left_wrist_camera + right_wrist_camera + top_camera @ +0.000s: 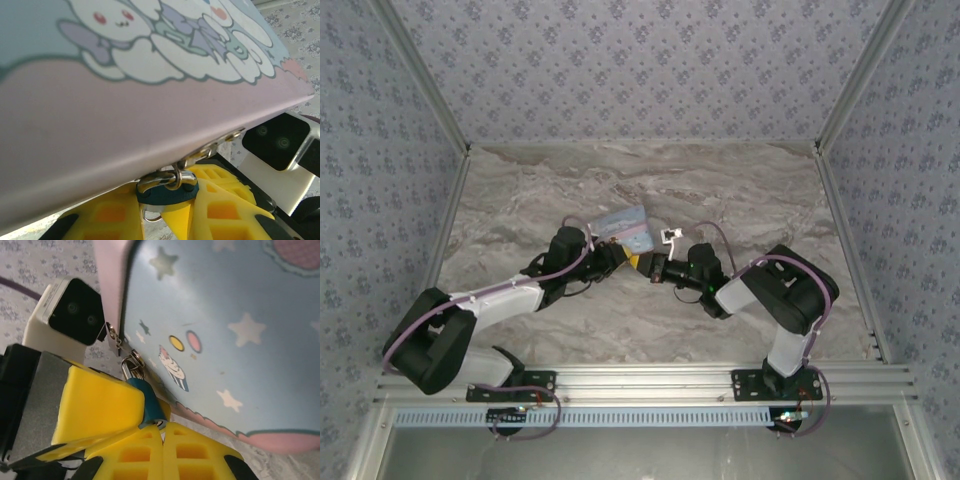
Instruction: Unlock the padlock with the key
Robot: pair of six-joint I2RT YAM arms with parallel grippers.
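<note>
The padlock (167, 194) is a tiny dark teal body with a silver shackle, hooked through the hasp of the cartoon tin (125, 100). My left gripper (167, 199) is shut on the padlock's sides with its yellow fingers (100, 405). In the right wrist view the padlock (149, 400) hangs at the tin's edge (225, 340). There my right gripper (163, 426) is shut, its tips pressed against the padlock's bottom face. Of the key, a silver ring (150, 215) and a sliver at the tips show. From above, both grippers (623, 258) (652, 268) meet below the tin (625, 228).
The marble tabletop (720, 190) stretches behind the tin, fenced by patterned walls and metal rails. The right wrist's white camera block (280, 142) sits close to the tin's corner. The left wrist's camera block (70, 315) stands just beyond the padlock.
</note>
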